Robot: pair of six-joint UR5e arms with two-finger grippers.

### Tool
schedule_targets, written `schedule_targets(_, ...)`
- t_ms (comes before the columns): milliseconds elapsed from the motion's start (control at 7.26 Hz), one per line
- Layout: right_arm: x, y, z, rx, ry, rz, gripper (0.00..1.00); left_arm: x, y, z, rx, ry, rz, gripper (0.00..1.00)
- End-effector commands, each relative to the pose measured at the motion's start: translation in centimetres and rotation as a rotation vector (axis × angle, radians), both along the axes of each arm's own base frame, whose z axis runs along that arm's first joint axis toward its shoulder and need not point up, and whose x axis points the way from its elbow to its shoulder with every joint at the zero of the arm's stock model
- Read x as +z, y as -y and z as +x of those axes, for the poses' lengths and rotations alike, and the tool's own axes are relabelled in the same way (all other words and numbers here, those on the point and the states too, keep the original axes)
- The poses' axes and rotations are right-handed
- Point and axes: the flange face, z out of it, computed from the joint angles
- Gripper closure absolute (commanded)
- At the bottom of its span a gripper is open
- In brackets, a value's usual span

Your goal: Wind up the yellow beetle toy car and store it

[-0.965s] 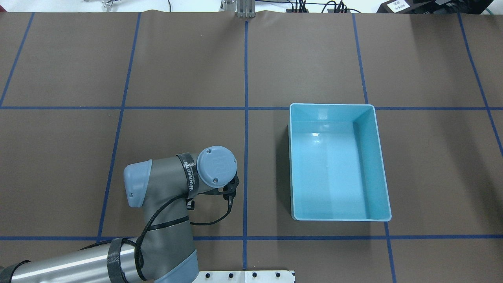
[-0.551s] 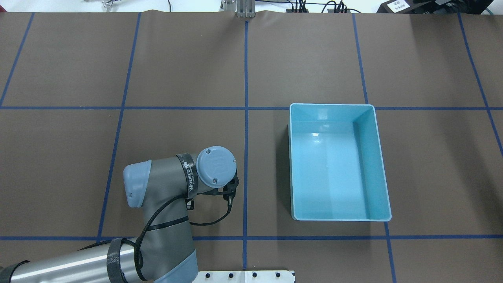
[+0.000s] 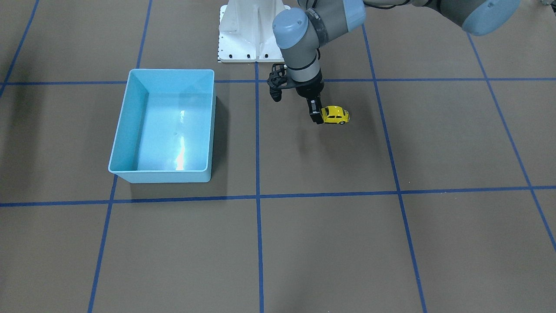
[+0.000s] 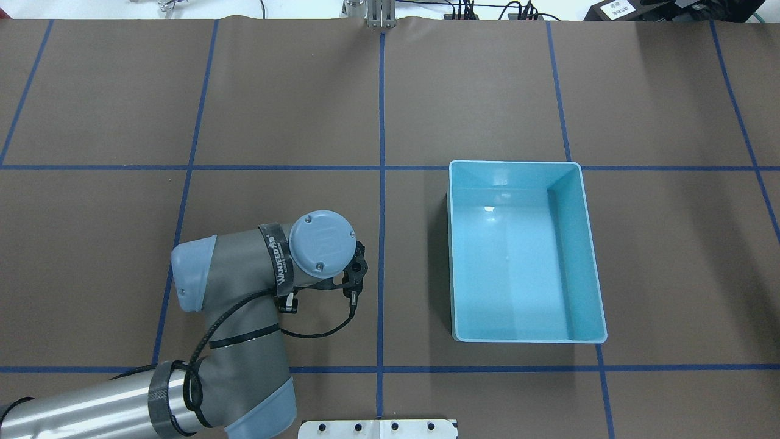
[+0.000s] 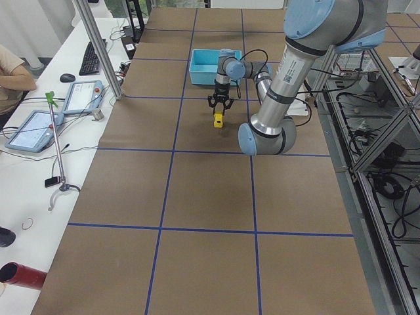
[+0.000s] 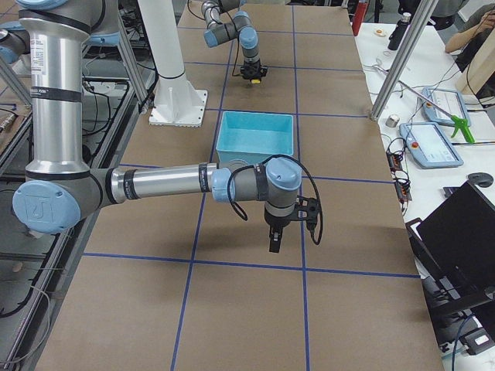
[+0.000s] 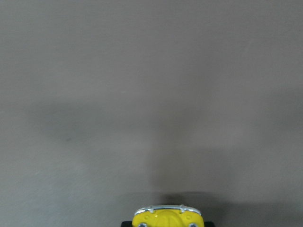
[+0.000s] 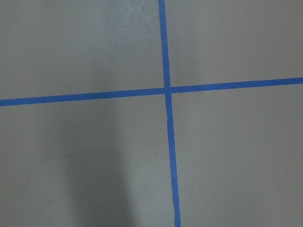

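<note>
Pinched narrow in left gripper [image 3: 319, 119]: car [image 3: 335, 115], lifted a little clear of the mat, well apart from bin [image 3: 128, 130]. Liable to slip from so small an end-grip, or skid without winding. Beyond bin, right gripper [image 6: 274, 246]: width impossible to tell.

Left arm [image 4: 241, 317]: grey links, pale blue rounded joint caps [image 4: 322, 241] bearing small screws [image 4: 308, 217], a silver tube [image 4: 79, 411], black looped cable [image 4: 317, 333], white-lettered black band [image 4: 281, 269].
</note>
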Motion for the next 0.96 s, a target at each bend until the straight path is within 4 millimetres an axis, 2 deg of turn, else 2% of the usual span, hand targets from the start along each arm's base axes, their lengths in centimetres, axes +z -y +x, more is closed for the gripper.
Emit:
schedule_targets(0,-0.1,0.1,0.0,0.0,0.0,0.002,0.0,0.8,3.1,-6.4,-0.071,-0.046,-0.036,0.72)
schedule_targets(276,0.0,0.0,0.0,0.0,-0.002,0.0,0.0,2.4,6.2,-10.4,-0.009,-0.113,-0.014,0.73)
schedule_targets(551,-0.1,0.1,0.0,0.0,-0.001,0.002,0.0,4.1,6.6,-11.6,0.023,-0.219,0.004,0.73)
schedule_targets(827,-0.1,0.1,0.0,0.0,-0.001,0.002,0.0,7.6,5.6,-12.1,0.066,-0.252,-0.025,0.72)
